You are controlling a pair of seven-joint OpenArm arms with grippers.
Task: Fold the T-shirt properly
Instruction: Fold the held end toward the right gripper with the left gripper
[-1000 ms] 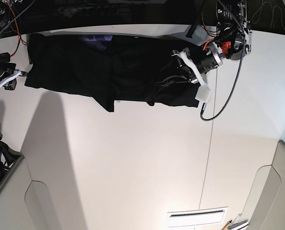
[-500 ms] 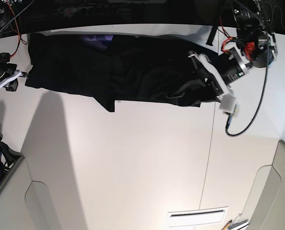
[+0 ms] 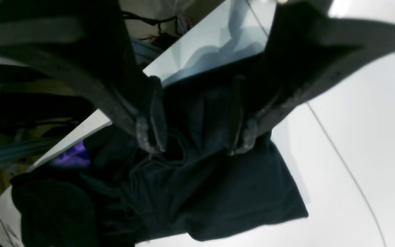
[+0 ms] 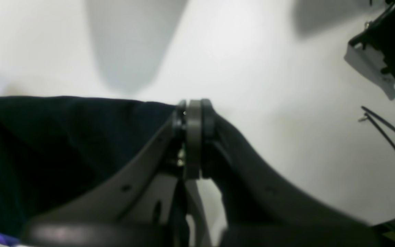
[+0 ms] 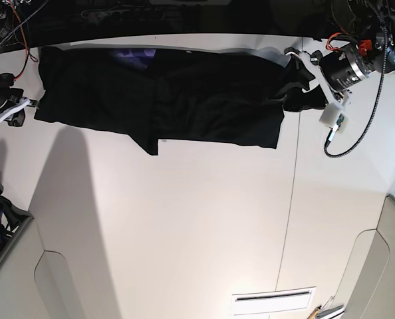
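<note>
Base view: T-shirt [image 5: 164,106] stretched along table's [image 5: 184,226] far edge, long axis left to right. Left gripper [image 5: 302,78] at its right end, jaws spread, released, cloth bunched beneath. Right gripper [image 5: 26,104] at left end, clenched; grasp on hem unclear.

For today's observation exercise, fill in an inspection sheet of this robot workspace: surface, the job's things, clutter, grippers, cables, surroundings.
Surface: white table, a thin seam running down its right part.
Job's things: black T-shirt stretched along the far edge, wrinkled, a purple patch peeking out at the top.
Clutter: two thin dark sticks on the table in the right wrist view.
Grippers: left gripper open, jaws either side of the cloth's end; right gripper shut at the shirt's edge; whether it pinches cloth cannot be told.
Cables: black cable looping from the left arm.
Surroundings: dark equipment beyond the table.
</note>
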